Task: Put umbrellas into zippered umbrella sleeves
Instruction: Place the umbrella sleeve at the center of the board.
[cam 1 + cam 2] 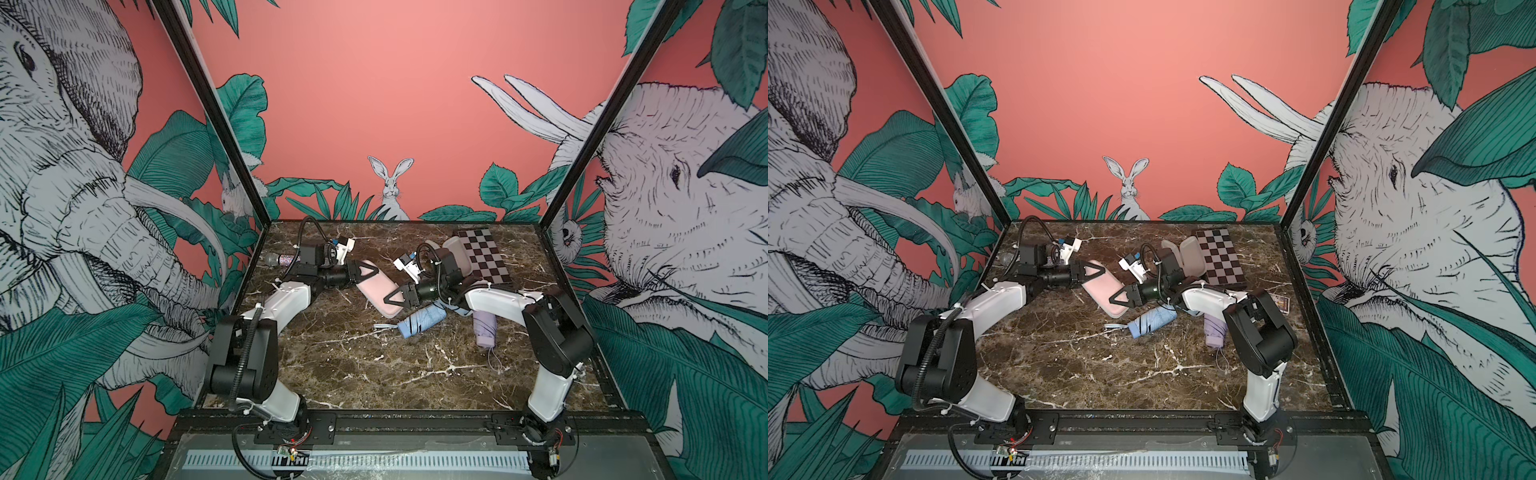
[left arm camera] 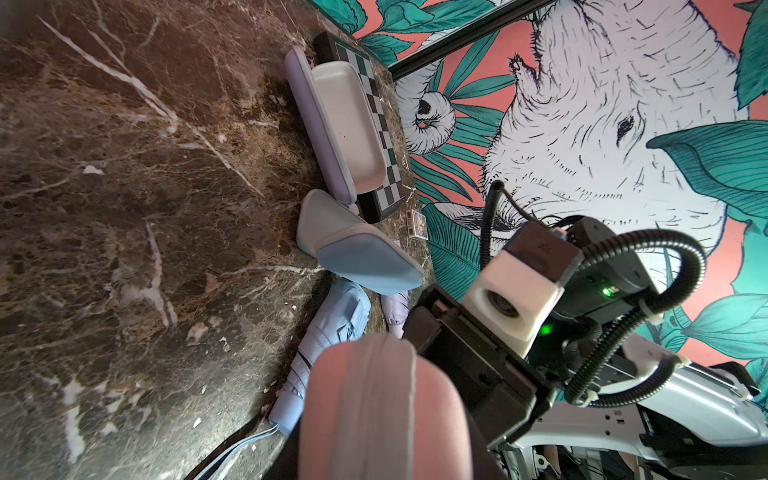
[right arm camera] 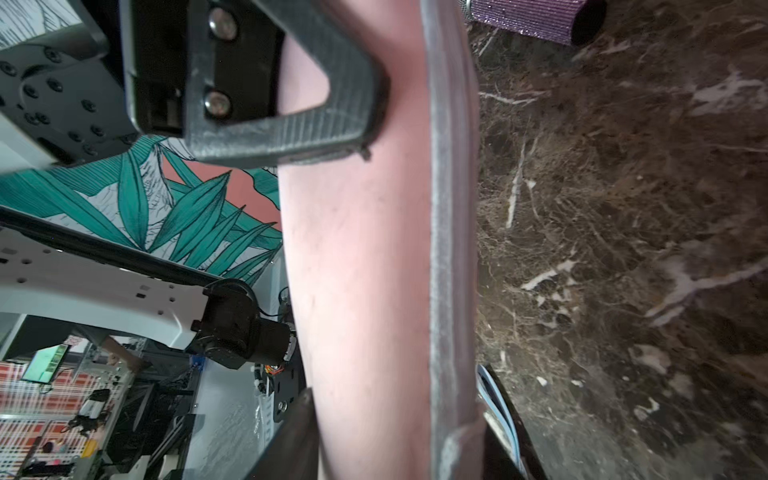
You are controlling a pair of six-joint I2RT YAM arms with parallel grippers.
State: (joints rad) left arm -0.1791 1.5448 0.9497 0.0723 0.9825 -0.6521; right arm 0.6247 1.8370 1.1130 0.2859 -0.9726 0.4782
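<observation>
Gripping the pink case (image 1: pixel 376 289) at its ends, left pincer (image 1: pixel 371 271) and right pincer (image 1: pixel 392 296) squeeze it; blue umbrella (image 1: pixel 422 322) lies nearby.

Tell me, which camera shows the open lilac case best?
The left wrist view: the lilac case lies open, pale inside plainly visible, beside the board. In both top views it is small and partly hidden by the right arm. The right wrist view misses it.

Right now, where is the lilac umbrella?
In both top views the lilac umbrella lies on the marble table, on the robot's right side, partly under the right arm, just right of the blue umbrella.
</observation>
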